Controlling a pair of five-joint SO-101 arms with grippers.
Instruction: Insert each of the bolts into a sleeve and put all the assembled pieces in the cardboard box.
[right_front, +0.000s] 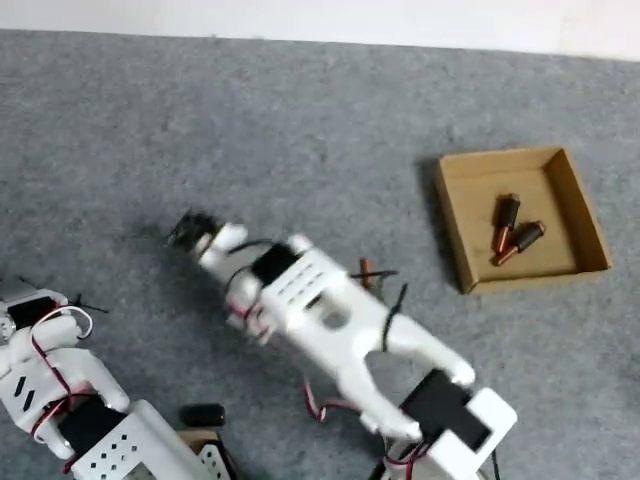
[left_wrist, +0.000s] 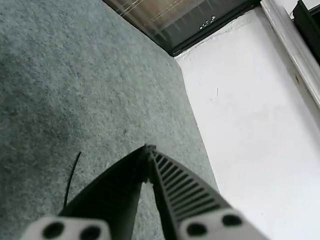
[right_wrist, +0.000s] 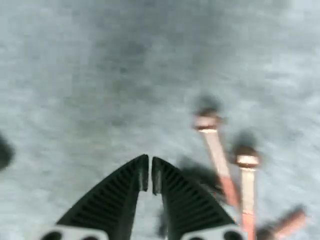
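The main risk, as I judge it, is at the grasp. The right claw (right_wrist: 150, 162) has its jaws pressed almost together with nothing between them, so it must open before it can take a bolt. If it comes down like this, it will only push the bolts over the carpet (right_front: 300, 120). The bolts lie close to each other, so the jaws could also catch two at once. A thin bolt may tilt in the grip, and then it will not go straight into a sleeve.

In the right wrist view, one bolt (right_wrist: 214, 142) and a second bolt (right_wrist: 247, 182) lie side by side, off to one side of the claw. They are near it, but not touching it and not in line with the jaws. A third copper piece (right_wrist: 287, 222) lies just beside them; I cannot tell what it is. A black sleeve (right_front: 202, 413) lies near the left arm. The left claw (left_wrist: 149, 150) is also closed and empty, over bare carpet. Two assembled pieces (right_front: 506, 222) lie in the box (right_front: 448, 220)
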